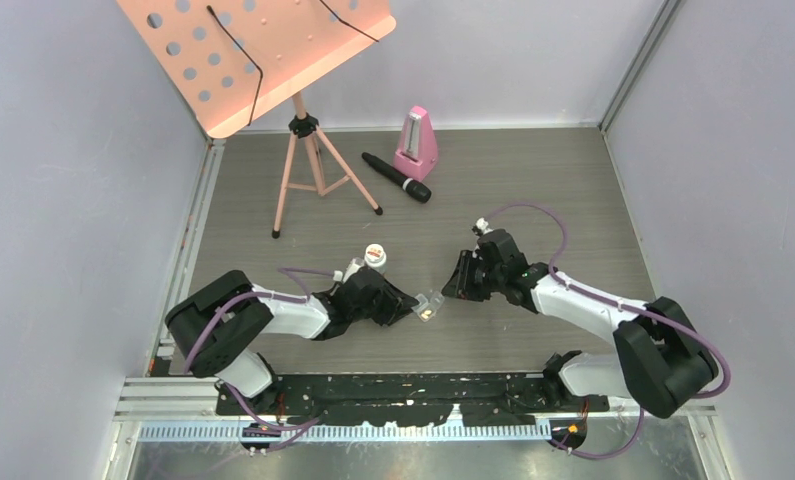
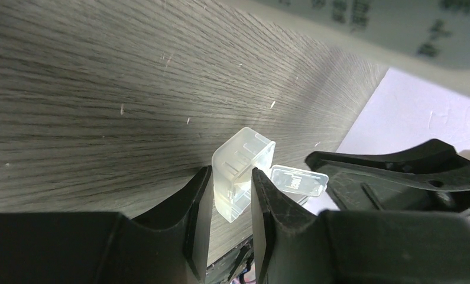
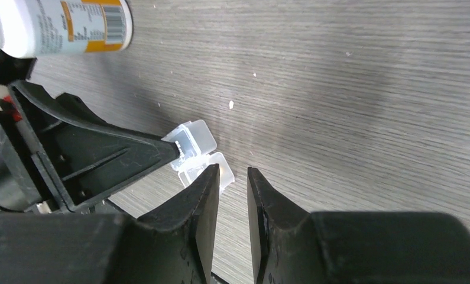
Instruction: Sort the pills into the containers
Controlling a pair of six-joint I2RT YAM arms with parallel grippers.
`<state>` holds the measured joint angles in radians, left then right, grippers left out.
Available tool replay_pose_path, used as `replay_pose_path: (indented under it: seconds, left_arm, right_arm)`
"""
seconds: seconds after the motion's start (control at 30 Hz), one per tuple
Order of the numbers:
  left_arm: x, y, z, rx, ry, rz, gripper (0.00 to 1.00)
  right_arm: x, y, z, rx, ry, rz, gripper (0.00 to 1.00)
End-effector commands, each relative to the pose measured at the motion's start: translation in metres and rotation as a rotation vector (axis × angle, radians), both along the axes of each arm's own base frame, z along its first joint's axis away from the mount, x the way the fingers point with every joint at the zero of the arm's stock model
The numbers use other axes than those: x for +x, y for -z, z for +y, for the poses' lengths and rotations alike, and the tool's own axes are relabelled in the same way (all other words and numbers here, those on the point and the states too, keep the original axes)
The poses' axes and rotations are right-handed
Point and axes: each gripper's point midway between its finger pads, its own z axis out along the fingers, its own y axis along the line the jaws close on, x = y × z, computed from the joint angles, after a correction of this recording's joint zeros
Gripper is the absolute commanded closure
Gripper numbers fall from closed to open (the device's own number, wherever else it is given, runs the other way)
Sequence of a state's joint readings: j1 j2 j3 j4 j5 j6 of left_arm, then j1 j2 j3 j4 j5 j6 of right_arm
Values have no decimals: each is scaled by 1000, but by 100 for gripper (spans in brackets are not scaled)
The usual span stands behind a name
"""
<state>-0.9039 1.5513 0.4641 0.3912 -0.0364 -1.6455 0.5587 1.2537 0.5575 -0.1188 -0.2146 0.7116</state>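
Note:
My left gripper [image 2: 231,171] is shut on the containers [image 2: 242,158], a small clear pill box held just above the wooden table. One lid [image 2: 299,179] stands flipped open toward the right arm. In the top view the containers [image 1: 429,307] sit at the tip of the left gripper [image 1: 413,303], and an orange-yellow speck, one of the pills [image 1: 428,314], shows inside. My right gripper [image 3: 232,171] hangs just right of the containers [image 3: 192,141], its jaws a narrow gap apart with nothing between them. From above, the right gripper [image 1: 460,277] faces the box.
A white-capped, orange-labelled bottle [image 1: 375,256] stands just behind the left gripper, and its label [image 3: 73,23] shows in the right wrist view. Farther back are a black microphone [image 1: 397,177], a pink metronome [image 1: 417,145] and a pink music stand [image 1: 303,150].

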Motion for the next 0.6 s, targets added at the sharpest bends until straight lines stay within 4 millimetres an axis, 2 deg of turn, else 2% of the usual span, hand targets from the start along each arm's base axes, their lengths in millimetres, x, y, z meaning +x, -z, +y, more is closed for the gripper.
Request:
replay_pose_path:
  seconds: [0.0, 0.17, 0.33, 0.57]
  left_arm:
    - [-16, 34, 18, 116, 8, 79, 74]
    - [-16, 32, 16, 111, 4, 86, 75]
    - [-15, 33, 15, 114, 5, 89, 76]
    - [-14, 34, 15, 115, 2, 94, 77]
  right_arm:
    - [0, -15, 23, 71, -129, -35, 69]
    - [-12, -25, 32, 102, -224, -56, 68]
    - [-24, -13, 35, 90, -276, -27, 64]
    - [-27, 6, 37, 21, -297, 16, 61]
